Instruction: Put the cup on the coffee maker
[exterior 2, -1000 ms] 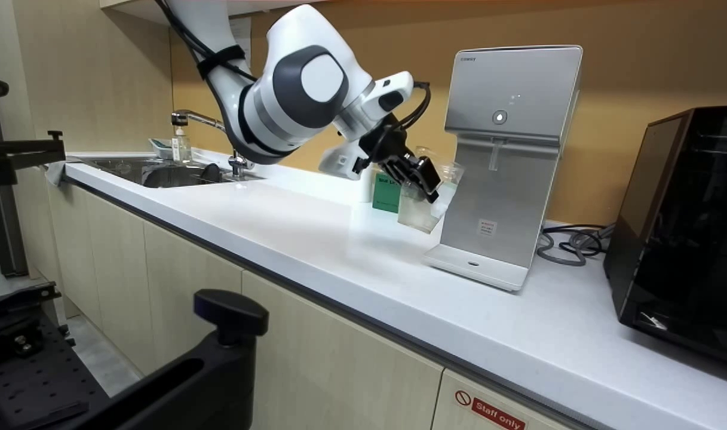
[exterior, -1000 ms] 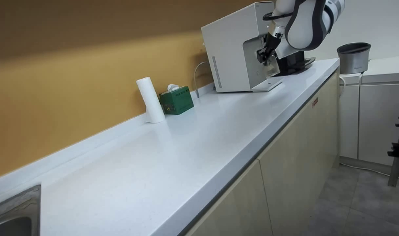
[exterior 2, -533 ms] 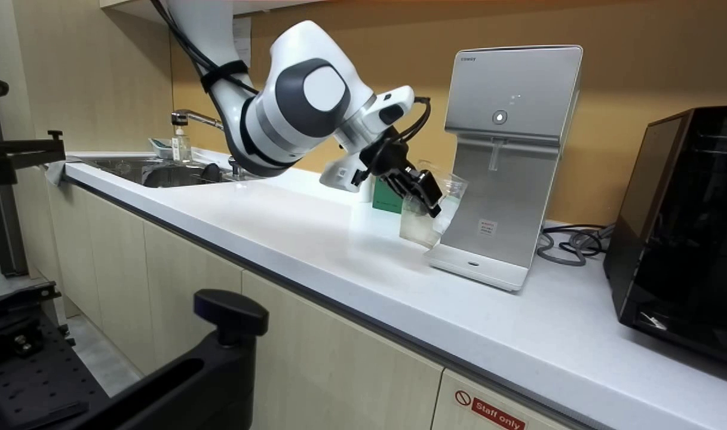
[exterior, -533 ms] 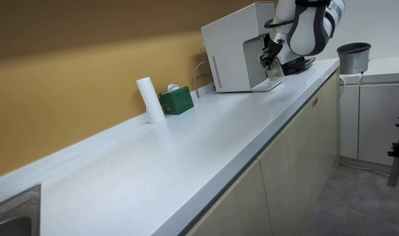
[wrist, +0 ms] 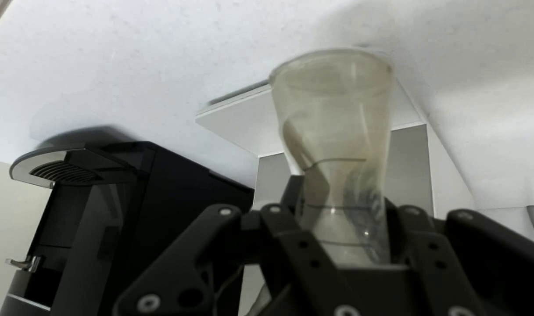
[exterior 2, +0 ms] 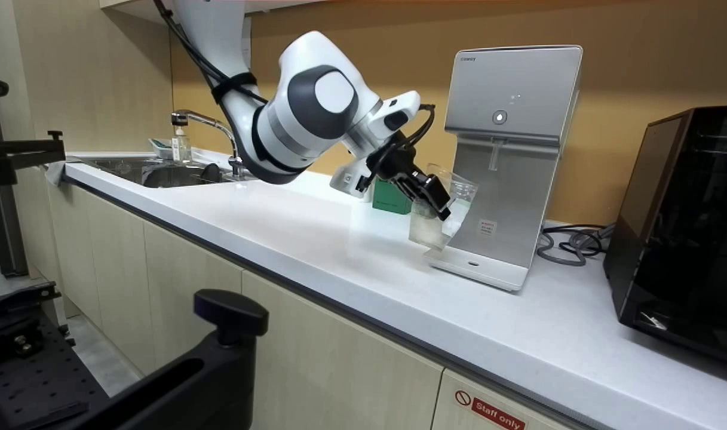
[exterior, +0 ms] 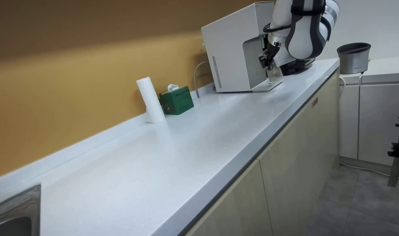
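Note:
The cup, a clear see-through tumbler, shows in both exterior views (exterior: 276, 74) (exterior 2: 426, 232) and in the wrist view (wrist: 332, 96). My gripper (exterior: 267, 62) (exterior 2: 432, 194) is shut around its sides, with a finger on each side in the wrist view (wrist: 341, 206). The cup is tilted. The coffee maker, a tall boxy machine with white sides (exterior: 233, 55) and a grey front (exterior 2: 506, 197), stands beside it. Its flat white base tray (exterior 2: 479, 269) (wrist: 245, 120) lies close below the cup. I cannot tell whether the cup touches the tray.
A black machine (exterior 2: 692, 239) (wrist: 174, 228) stands beside the coffee maker, with cables (exterior 2: 572, 242) between them. A green tissue box (exterior: 177, 101) and a white paper roll (exterior: 151, 100) stand by the wall. The white counter (exterior: 186, 147) has a front edge; a sink (exterior 2: 130, 170) is at one end.
My gripper has moved down with the cup held in it, and in an exterior view also a little right. The cup is now lower and closer to the coffee maker's tray.

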Robot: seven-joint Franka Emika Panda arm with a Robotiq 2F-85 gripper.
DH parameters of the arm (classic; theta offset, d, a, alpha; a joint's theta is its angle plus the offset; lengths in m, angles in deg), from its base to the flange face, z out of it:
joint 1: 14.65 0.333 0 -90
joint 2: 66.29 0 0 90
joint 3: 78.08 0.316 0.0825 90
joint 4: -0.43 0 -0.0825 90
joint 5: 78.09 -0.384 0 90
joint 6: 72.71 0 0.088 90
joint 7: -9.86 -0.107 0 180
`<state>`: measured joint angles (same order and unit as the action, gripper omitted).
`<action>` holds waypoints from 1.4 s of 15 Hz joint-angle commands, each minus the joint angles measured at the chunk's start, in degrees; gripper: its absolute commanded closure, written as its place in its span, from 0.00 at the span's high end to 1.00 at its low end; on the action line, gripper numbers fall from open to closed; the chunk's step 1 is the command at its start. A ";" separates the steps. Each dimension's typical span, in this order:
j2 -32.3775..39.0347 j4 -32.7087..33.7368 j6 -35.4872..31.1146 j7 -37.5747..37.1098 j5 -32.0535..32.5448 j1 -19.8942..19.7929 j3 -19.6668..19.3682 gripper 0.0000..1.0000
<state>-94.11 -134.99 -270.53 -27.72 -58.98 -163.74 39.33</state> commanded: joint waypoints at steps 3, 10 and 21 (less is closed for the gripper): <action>-5.23 6.04 0.00 -6.12 1.08 0.00 -1.70 0.08; -3.38 4.73 0.00 -3.53 0.39 0.01 -0.74 0.08; -7.39 5.31 -0.35 -7.09 0.19 0.10 -0.28 0.08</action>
<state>-98.84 -130.81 -270.50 -31.26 -59.02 -163.64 39.54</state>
